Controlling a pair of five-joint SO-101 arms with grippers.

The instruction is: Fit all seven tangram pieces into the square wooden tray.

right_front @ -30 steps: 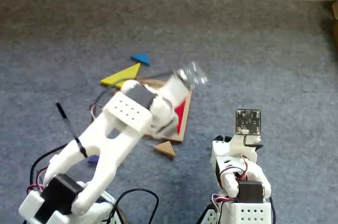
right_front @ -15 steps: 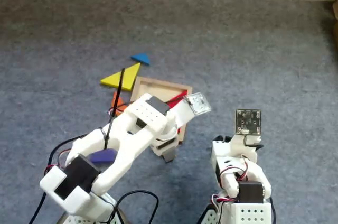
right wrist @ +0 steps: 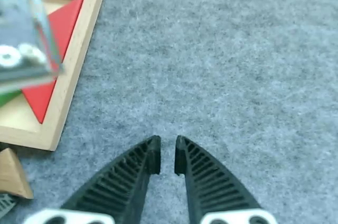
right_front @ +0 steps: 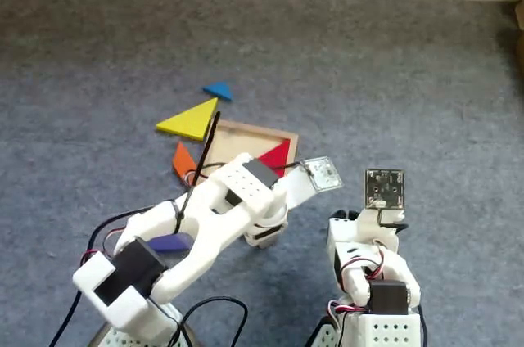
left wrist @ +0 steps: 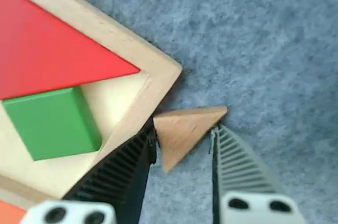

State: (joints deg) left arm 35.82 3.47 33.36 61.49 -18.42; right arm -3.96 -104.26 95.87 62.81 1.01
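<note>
The square wooden tray (right_front: 246, 128) lies on grey carpet and holds a red triangle (right_front: 277, 155) and a green square (left wrist: 50, 123). Beside the tray's corner (left wrist: 158, 76), on the carpet, lies a tan triangle (left wrist: 185, 129). My left gripper (left wrist: 182, 134) is shut on it, one finger touching each side. In the high view the left arm (right_front: 237, 200) covers the tray's near side. My right gripper (right wrist: 163, 155) is shut and empty over bare carpet, right of the tray (right wrist: 79, 49) and the tan triangle (right wrist: 10, 174).
A yellow triangle (right_front: 190, 119) and a small blue triangle (right_front: 218, 90) lie beyond the tray's far left corner. An orange piece (right_front: 182, 159) sits against the tray's left side, a purple piece (right_front: 168, 241) nearer the left arm's base. Open carpet extends to the right and far side.
The left arm has pulled back across the tray and dropped to the tan triangle at the tray's near corner, now between its fingers. The right arm has kept still.
</note>
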